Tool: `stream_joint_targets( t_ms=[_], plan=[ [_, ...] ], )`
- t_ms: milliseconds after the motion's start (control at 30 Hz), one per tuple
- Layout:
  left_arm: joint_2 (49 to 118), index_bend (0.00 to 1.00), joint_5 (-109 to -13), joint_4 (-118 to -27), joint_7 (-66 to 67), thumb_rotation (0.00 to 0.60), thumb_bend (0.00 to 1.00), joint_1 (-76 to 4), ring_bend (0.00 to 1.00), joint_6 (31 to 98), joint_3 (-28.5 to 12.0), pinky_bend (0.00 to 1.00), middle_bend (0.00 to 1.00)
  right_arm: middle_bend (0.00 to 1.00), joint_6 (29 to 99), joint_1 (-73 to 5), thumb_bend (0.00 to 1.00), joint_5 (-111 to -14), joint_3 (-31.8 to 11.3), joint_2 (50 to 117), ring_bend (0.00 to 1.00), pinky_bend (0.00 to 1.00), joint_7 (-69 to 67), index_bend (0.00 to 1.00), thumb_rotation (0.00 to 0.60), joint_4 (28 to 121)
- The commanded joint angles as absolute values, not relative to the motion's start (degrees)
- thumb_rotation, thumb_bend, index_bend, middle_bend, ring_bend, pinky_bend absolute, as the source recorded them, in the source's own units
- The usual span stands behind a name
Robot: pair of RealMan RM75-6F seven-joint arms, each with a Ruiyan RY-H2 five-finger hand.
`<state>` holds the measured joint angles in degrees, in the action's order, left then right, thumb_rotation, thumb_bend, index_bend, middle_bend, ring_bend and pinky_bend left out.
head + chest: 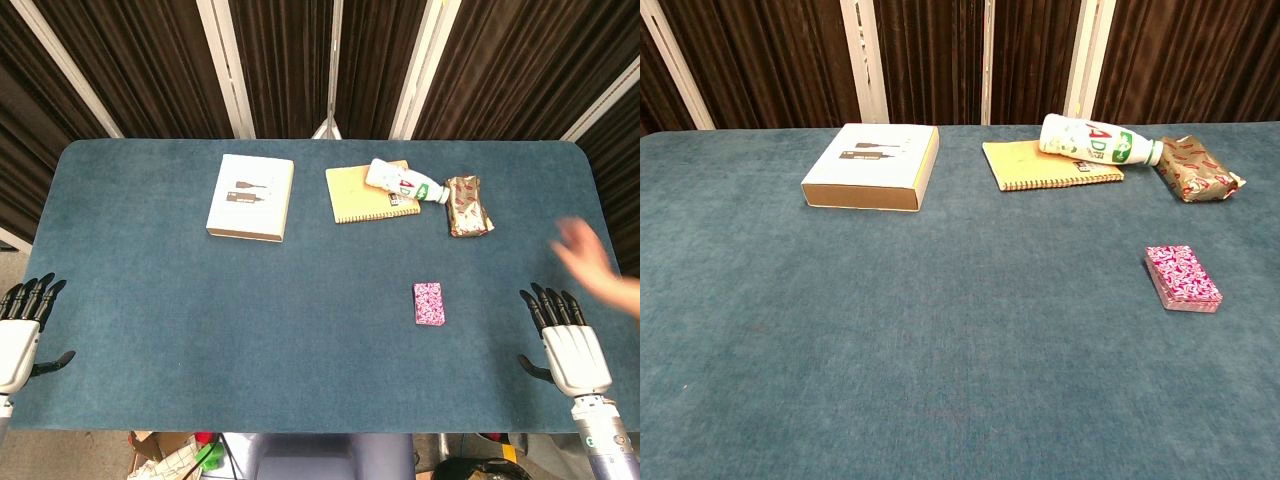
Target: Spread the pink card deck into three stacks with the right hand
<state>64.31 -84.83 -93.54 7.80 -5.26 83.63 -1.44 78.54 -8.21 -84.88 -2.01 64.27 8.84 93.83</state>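
Note:
The pink card deck (428,303) lies as one stack on the blue table, right of centre; the chest view shows the deck (1182,278) at the right. My right hand (564,338) rests near the table's front right edge, fingers straight and apart, holding nothing, well to the right of the deck. My left hand (22,325) sits at the front left edge, fingers extended, also empty. Neither hand appears in the chest view.
At the back lie a white box (251,196), a yellow notebook (370,191) with a white bottle (404,182) on it, and a brown patterned packet (467,205). A blurred human hand (595,262) shows at the right edge.

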Motion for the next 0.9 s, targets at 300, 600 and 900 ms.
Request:
stream_joint_targets(
  t_ms=[300,600,900],
  plan=[
    [64.28,0.0,-84.95,-93.57,7.7,0.6,0.02,-5.2,0.0,83.82,-1.43,0.0,0.0,0.0,78.54,-8.27,0.24,-85.28,-1.87,64.22,0.0,0.0,8.72,0.0,0.6,94.05],
    [64.27,0.0,-85.02,-93.19,6.86,0.6,0.02,-5.35,0.0,83.76,-1.62,0.0,0.0,0.0,74.58,-10.74,0.24,-85.51,-2.04,63.6,0.0,0.0,7.99,0.0,0.6,97.31],
    [64.51,0.0,-85.64,-92.85,6.6,0.6,0.02,-5.75,0.0,83.81,-1.81,0.0,0.0,0.0,63.19,-18.31,0.24,-77.22,-5.55,65.92,0.0,0.0,14.58,0.0,0.6,103.2]
  ],
)
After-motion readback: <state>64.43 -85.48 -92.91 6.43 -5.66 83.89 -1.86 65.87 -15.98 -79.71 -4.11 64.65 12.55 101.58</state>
